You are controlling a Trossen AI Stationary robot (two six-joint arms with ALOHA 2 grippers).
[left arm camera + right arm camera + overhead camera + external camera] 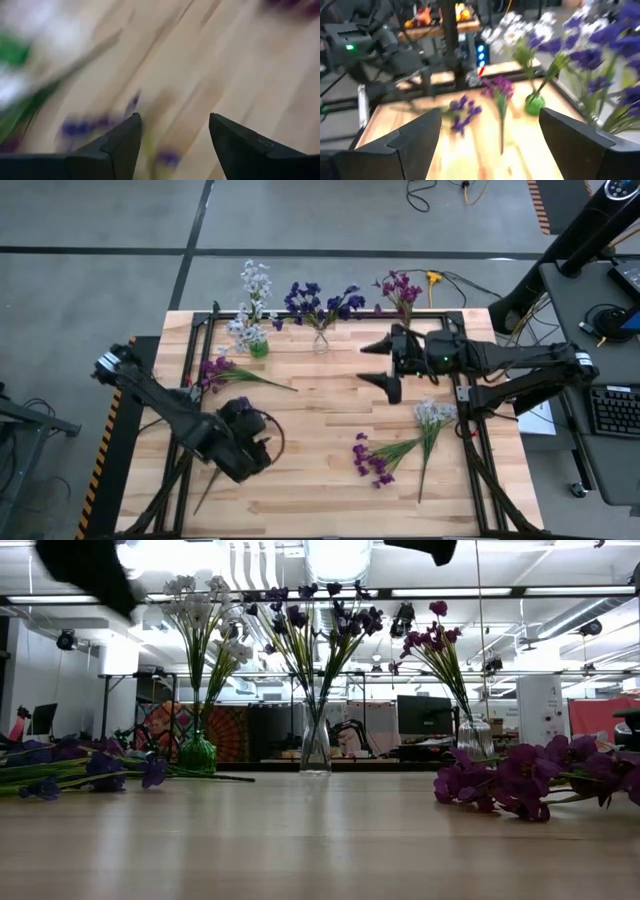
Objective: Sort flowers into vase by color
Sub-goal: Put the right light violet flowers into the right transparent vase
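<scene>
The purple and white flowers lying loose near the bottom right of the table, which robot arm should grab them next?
Probably the right. Its open right gripper is empty and closer to the loose flowers. The left gripper, also open, hangs over the table's other side, nearer the purple sprigs there.

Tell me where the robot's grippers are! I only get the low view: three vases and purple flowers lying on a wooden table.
Observer: The right gripper hangs open near the clear glass vase of dark blue-violet flowers.
Operator: And the other one?
Observer: The left gripper is open too, over the near left part of the wooden table.
Operator: Any white flowers left?
Observer: Yes, whitish long-stemmed sprigs lie on the right, beside loose magenta-purple sprigs.
</scene>
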